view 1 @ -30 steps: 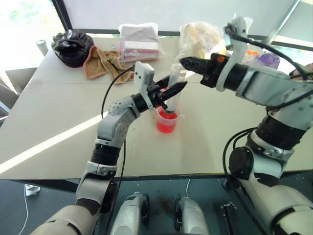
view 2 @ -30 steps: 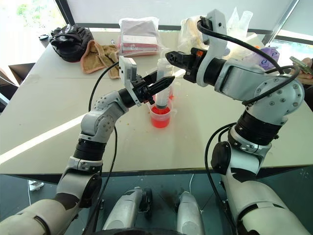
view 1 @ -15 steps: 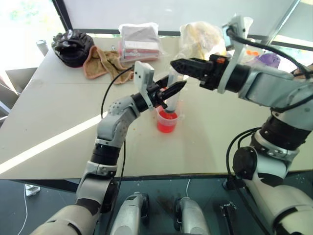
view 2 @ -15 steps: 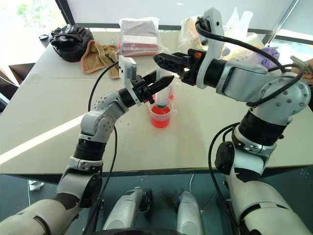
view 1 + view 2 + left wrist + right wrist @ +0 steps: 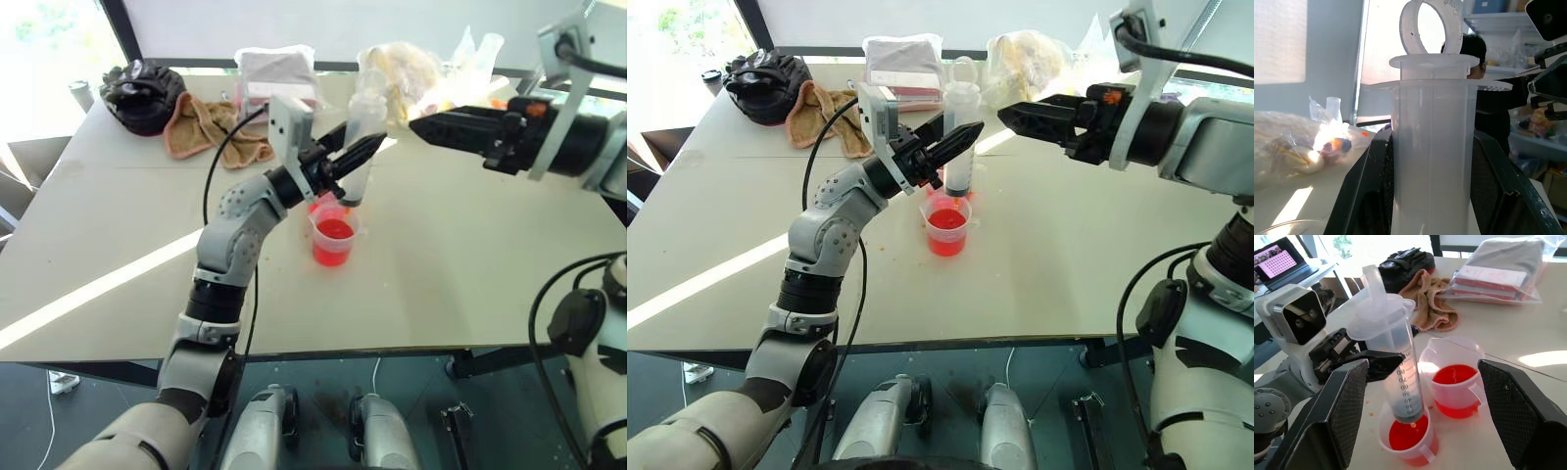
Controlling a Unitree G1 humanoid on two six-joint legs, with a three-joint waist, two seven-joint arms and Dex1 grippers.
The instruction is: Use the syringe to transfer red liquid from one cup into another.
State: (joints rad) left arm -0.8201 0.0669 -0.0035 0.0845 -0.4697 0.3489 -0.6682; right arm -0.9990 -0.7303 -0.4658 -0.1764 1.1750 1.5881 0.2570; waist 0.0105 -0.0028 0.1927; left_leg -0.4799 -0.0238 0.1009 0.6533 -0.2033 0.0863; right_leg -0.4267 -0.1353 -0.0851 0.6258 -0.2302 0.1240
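Head view: my left pincer (image 5: 955, 147) is clenched on the syringe (image 5: 960, 137), which stands upright, tip over the near cup (image 5: 948, 226). Right pincer (image 5: 1019, 116) is released beside it. Right wrist view: second cup (image 5: 1455, 377) just behind.

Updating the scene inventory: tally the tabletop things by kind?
Cups with red liquid: 2
Syringe: 1
Plastic bags: 2
Brown towel: 1
Black bundle: 1
Total: 7
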